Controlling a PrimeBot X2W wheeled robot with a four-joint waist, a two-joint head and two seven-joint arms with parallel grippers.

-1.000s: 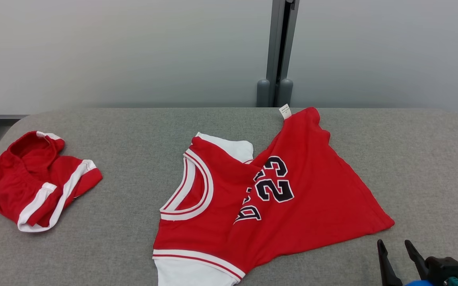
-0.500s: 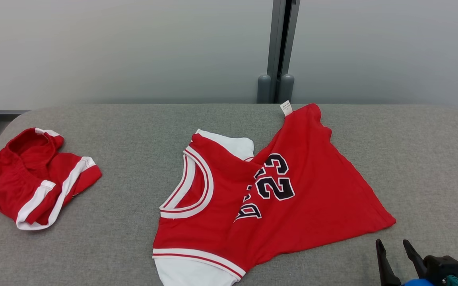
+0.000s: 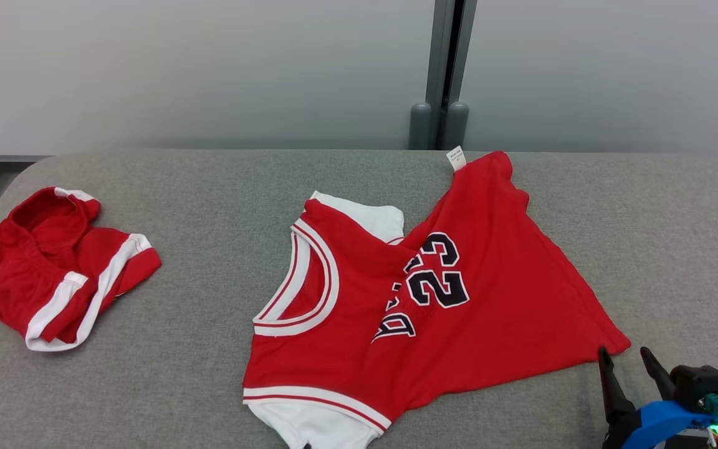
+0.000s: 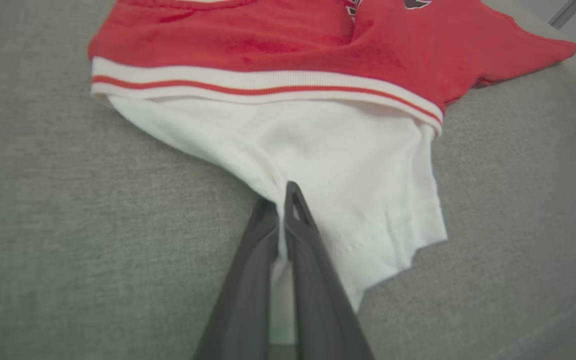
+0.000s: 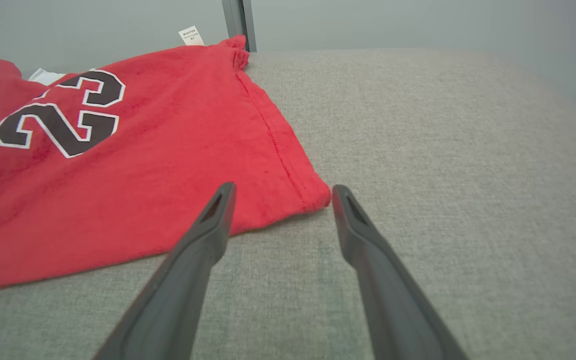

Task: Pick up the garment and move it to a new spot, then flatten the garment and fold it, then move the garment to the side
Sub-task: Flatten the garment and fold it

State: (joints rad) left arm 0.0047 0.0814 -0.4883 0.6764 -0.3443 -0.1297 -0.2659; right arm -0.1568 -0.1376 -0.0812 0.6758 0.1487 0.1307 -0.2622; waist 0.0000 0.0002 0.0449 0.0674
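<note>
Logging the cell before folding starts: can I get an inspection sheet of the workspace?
surface: grey fabric-covered tabletop, no stains seen.
job's things: red jersey with white trim and black number 23, rumpled and partly lapped over itself, mid-table.
clutter: red shorts with white stripes, bunched at the robot's left.
grippers: left gripper shut on the jersey's white sleeve; right gripper open at the jersey's near right corner, holding nothing.
cables: nothing seen on the surface.
surroundings: pale grey wall and grey vertical post behind the tabletop.
</note>
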